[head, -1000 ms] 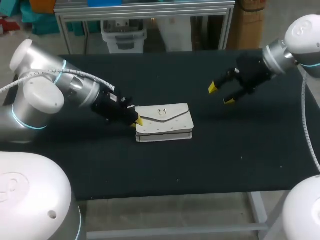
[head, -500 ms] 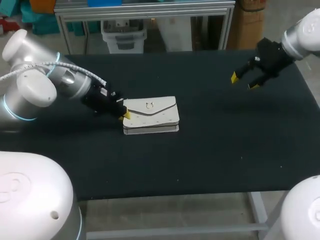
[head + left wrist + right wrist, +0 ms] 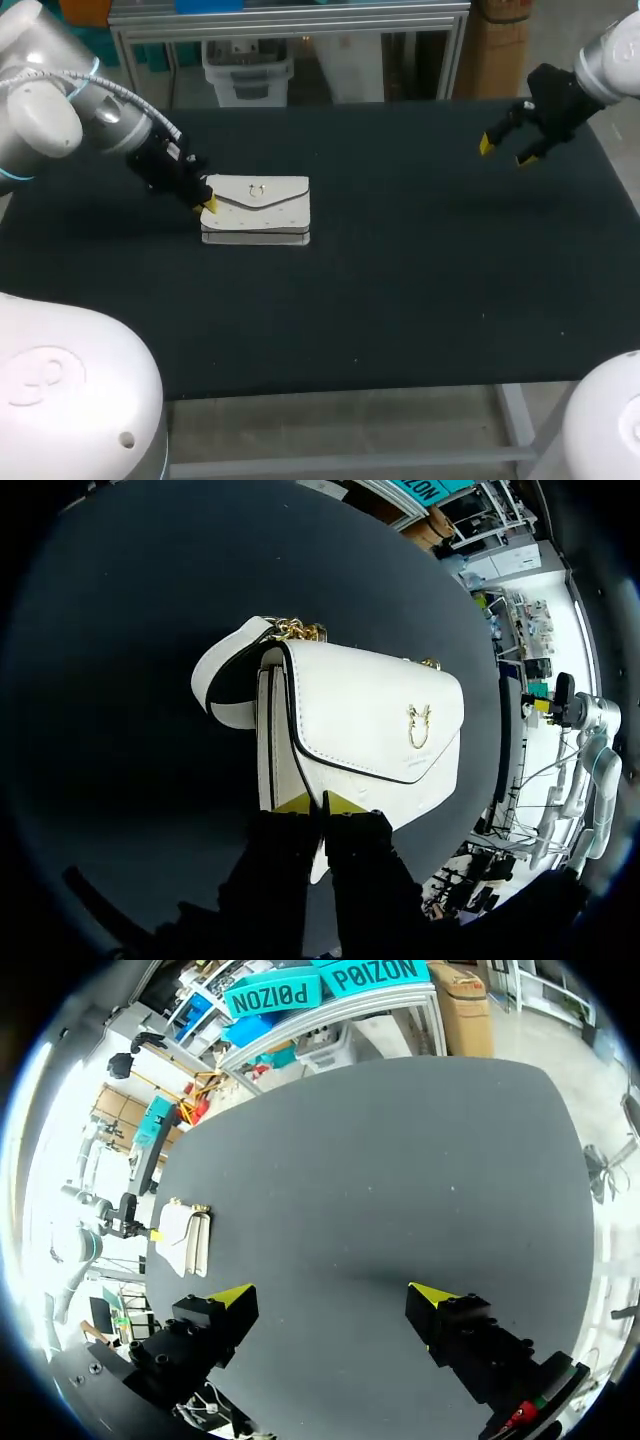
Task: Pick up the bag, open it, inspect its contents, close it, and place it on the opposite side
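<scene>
The bag lies flat left of the middle of the table, long axis left to right, its left end pinched tight by the left gripper, while the right gripper hangs wide open and empty, well apart at far right.

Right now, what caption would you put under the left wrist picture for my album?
Left gripper pinching the end of the white bag, flap closed, lying on the black table.
</scene>
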Available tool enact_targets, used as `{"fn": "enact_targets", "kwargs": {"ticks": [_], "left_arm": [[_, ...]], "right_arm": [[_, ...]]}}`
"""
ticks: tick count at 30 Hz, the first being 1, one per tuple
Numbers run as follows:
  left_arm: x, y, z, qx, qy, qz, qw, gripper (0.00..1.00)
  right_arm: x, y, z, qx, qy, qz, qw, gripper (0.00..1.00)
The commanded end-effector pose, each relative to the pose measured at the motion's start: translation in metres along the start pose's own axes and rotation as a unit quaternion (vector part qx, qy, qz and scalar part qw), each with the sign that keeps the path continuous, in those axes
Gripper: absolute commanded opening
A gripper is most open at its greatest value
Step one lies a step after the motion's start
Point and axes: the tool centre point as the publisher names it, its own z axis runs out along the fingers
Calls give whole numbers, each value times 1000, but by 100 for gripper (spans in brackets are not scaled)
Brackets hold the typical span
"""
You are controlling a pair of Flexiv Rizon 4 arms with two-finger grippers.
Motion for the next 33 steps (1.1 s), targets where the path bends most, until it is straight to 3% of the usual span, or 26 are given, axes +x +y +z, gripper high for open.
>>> {"fn": "enact_targets", "kwargs": {"ticks": [1, 17, 28, 33], "left_arm": [[2, -7, -7, -42, -4, -1, 999, 0], [2, -7, -7, -42, -4, -1, 999, 0], [-56, -26, -65, 13, 29, -8, 999, 0], [-84, -47, -88, 36, 18, -20, 999, 0]], "right_arm": [[0, 1, -1, 3, -1, 0, 1000, 100], [-5, 2, -4, -1, -3, 4, 1000, 100], [-60, 19, -38, -34, -24, 50, 998, 100], [-67, 22, -40, -33, -31, 54, 998, 100]]}}
